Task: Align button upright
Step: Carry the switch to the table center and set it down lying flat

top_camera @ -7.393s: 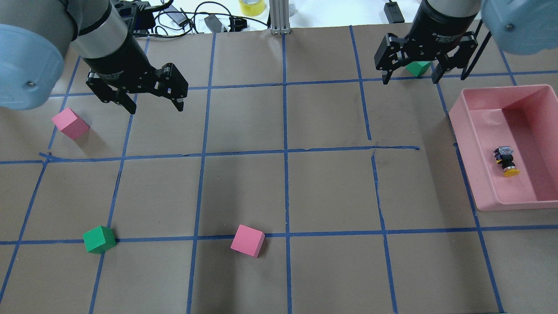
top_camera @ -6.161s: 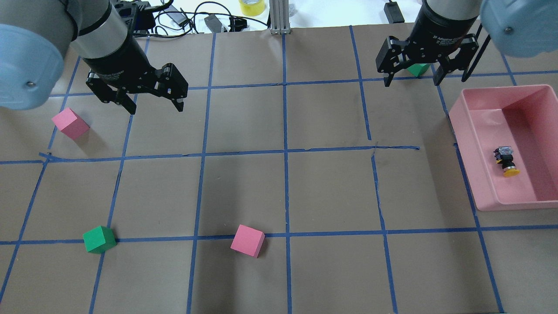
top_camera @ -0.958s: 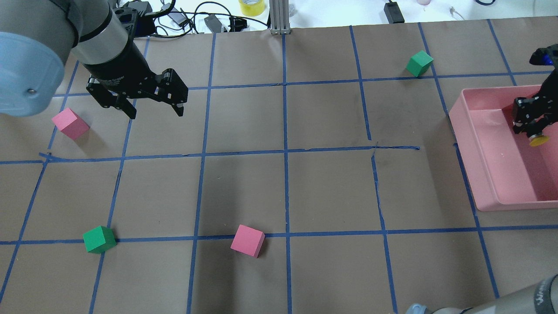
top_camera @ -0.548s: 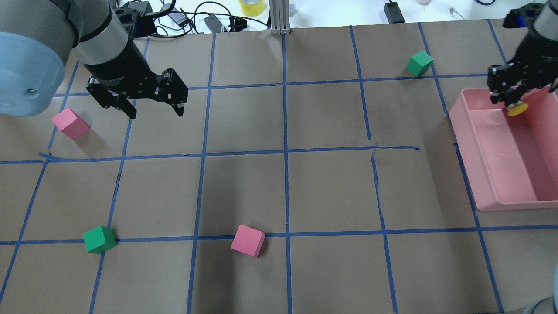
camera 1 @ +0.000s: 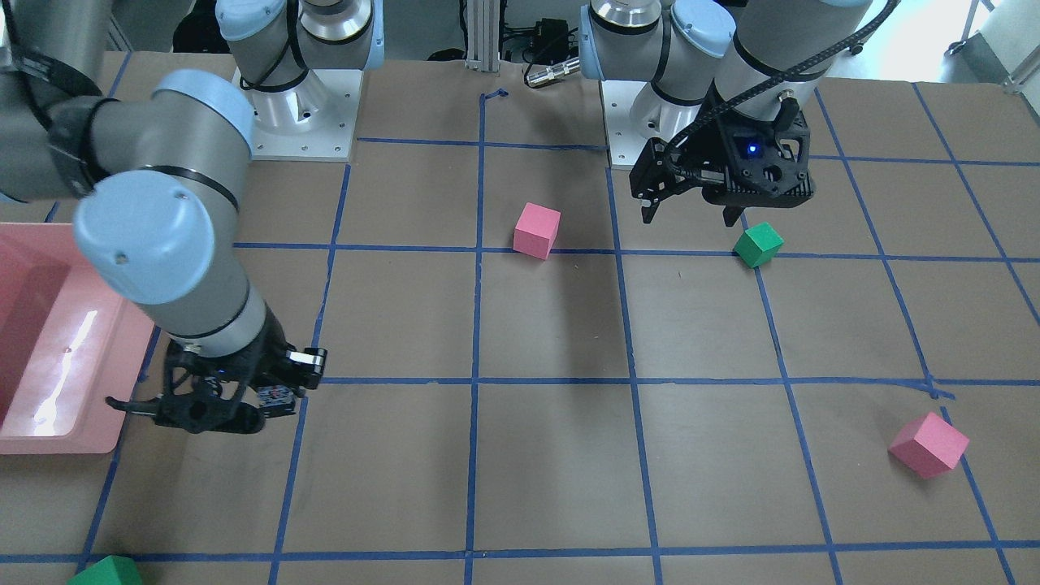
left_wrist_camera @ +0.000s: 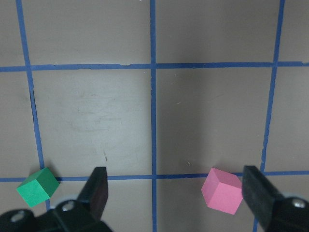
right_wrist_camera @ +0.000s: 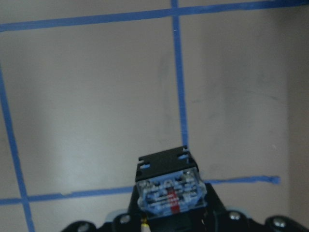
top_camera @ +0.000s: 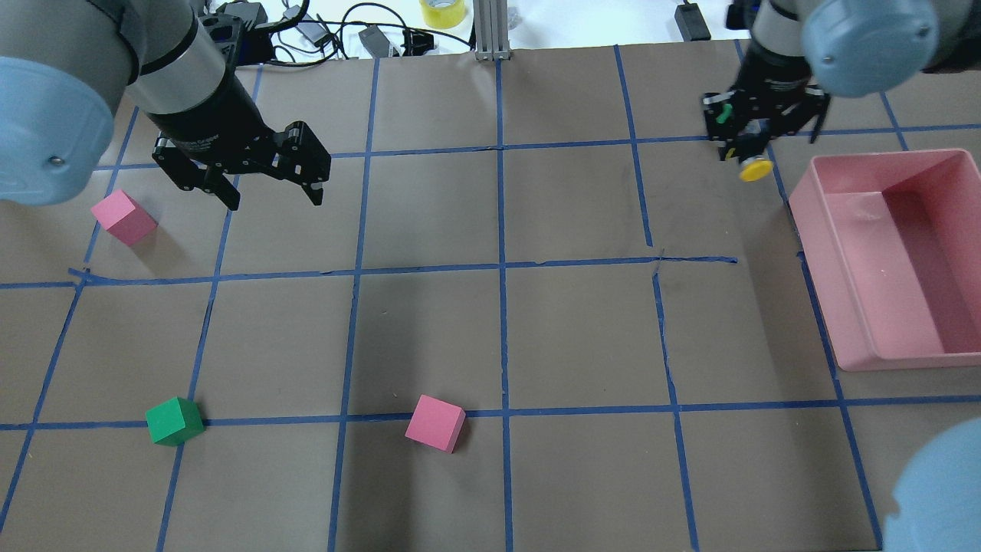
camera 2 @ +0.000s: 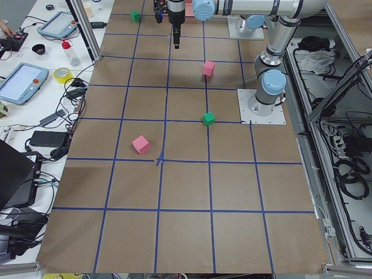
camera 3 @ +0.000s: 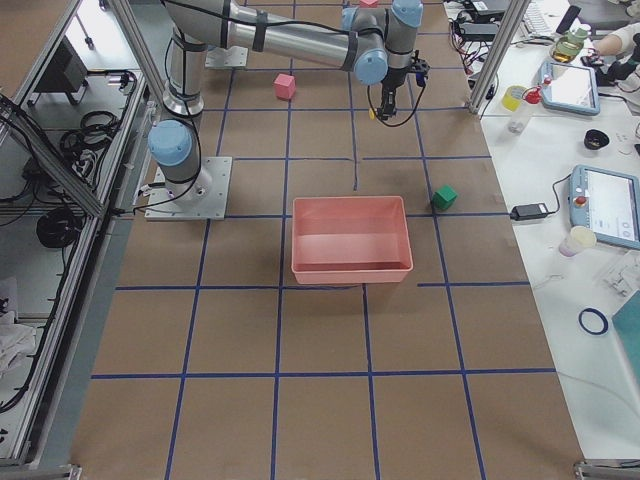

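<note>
My right gripper (top_camera: 747, 146) is shut on the button (top_camera: 756, 169). It holds the button above the brown table, just left of the pink bin (top_camera: 801, 192) and near a blue tape crossing. The yellow cap sticks out below the fingers in the overhead view. The right wrist view shows the button's grey-white base block (right_wrist_camera: 169, 191) between the fingers. The front view shows this gripper (camera 1: 219, 406) beside the bin (camera 1: 49, 439). My left gripper (top_camera: 272, 195) is open and empty above the far left of the table; it also shows in the front view (camera 1: 691, 218).
A pink cube (top_camera: 123, 217) lies at the far left. A green cube (top_camera: 174, 421) and a second pink cube (top_camera: 435, 423) lie near the front. A third cube, green (camera 1: 106, 573), sits by the right gripper. The pink bin holds nothing.
My right gripper has lifted the button out of the pink bin and carried it left, over the table beside the bin. The left arm has not moved.
</note>
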Robot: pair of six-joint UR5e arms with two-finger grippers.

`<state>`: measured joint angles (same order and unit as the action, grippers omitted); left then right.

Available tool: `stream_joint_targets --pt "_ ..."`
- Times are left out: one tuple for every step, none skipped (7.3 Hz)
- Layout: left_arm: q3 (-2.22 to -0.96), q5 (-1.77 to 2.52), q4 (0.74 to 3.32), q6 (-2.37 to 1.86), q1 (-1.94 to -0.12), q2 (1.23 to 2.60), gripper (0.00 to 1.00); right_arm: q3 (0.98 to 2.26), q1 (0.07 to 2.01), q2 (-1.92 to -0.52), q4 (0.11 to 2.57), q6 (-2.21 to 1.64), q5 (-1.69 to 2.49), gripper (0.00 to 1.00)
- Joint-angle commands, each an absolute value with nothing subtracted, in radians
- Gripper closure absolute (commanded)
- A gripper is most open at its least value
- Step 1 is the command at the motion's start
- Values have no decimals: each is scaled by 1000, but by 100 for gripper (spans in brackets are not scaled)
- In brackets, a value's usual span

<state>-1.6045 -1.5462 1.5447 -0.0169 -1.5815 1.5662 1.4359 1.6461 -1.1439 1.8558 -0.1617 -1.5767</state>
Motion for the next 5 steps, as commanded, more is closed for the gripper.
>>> stream_joint_targets --pt "-1605 -1546 1545 -17 -1582 1566 0 1424 1736 -1037 1965 -282 -1539 100" --pt "-1605 -1546 1545 -17 -1582 1566 0 1424 1774 -1004 1998 -338 -1504 100" --pt "-1605 -1546 1545 -17 -1582 1566 0 1424 1808 -970 2041 -395 -1484 100" --pt "-1605 -1546 1545 -17 -1582 1565 0 1408 1819 -960 2055 -409 -1483 100" --pt "-1605 -1546 1545 -17 -1582 1565 0 1395 1834 -936 2059 -445 -1483 100"
